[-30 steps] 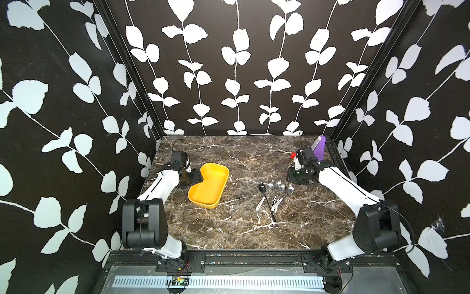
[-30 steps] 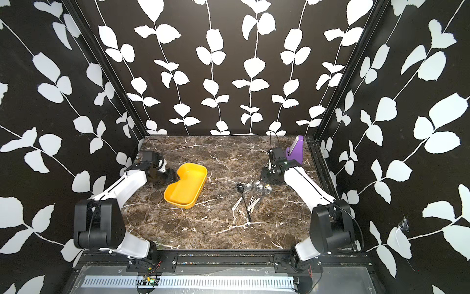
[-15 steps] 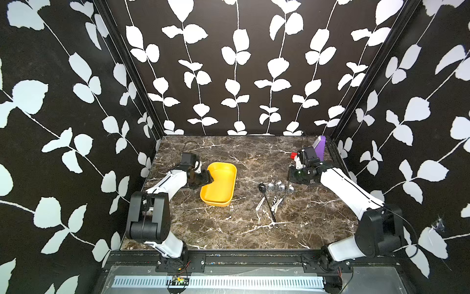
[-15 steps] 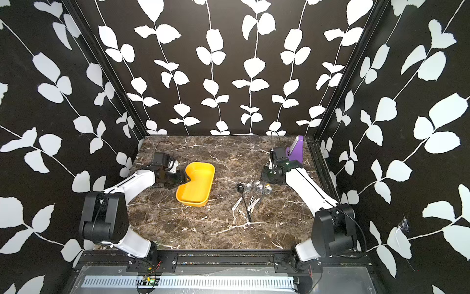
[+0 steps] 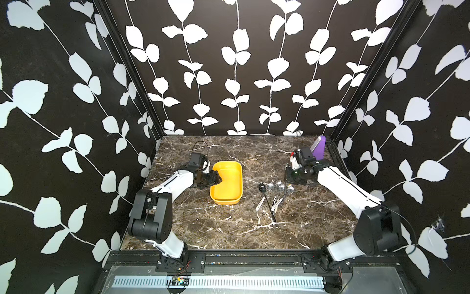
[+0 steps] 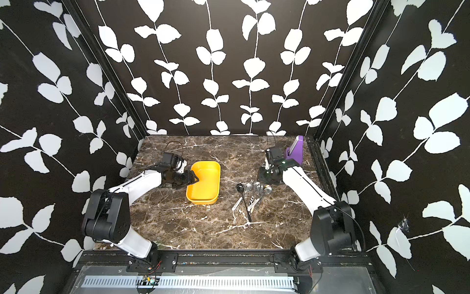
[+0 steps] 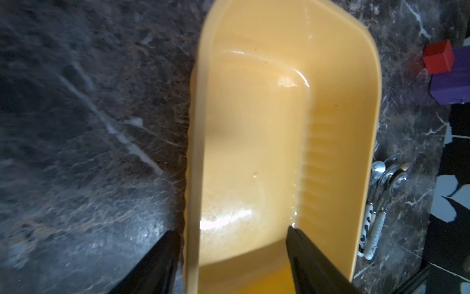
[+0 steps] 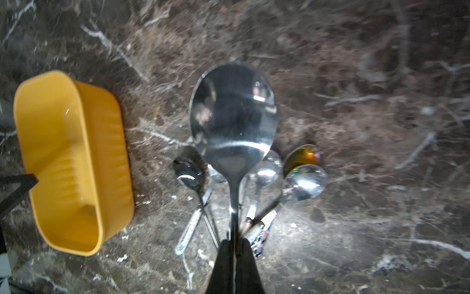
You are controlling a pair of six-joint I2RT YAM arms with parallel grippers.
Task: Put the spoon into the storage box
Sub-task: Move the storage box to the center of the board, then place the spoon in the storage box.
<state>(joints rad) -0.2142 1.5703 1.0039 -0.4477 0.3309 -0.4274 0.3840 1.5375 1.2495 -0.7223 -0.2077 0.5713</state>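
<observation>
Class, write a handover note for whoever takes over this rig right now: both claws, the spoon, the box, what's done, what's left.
Left claw: open, astride the box wall.
Right claw: shut on a large spoon, held over the other spoons on the table.
Done: spoon grasped.
Left: carry it to the empty box, release.
</observation>
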